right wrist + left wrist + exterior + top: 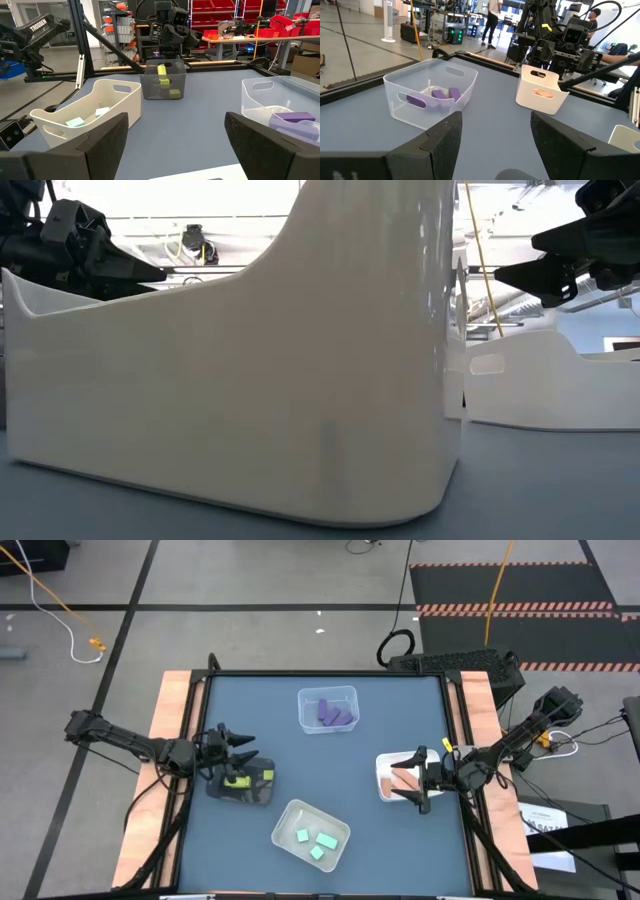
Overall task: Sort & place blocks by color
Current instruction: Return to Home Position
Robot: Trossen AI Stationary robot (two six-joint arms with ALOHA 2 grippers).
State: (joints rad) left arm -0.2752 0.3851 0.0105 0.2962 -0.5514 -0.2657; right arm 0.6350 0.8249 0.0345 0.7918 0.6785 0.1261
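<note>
Nearest, cream plastic bin (240, 380) holds three light teal blocks (326, 840); right gripper (418, 782) partly hides salmon blocks (400, 780), left gripper (250, 748) hangs near yellow-green blocks (237, 781), all fingers released.

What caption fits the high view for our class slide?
Sorted: clear bin holds purple blocks, white bin salmon blocks, cream bin teal blocks, dark bin yellow-green blocks; left gripper, right gripper open.

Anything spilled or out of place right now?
Nothing spilled: purple blocks in the clear bin, orange blocks in the white bin, teal blocks in the cream bin, yellow-green blocks in the mesh bin. Only quirk: one yellow-green bar looks propped on end. Left gripper and right gripper hover open, empty.
</note>
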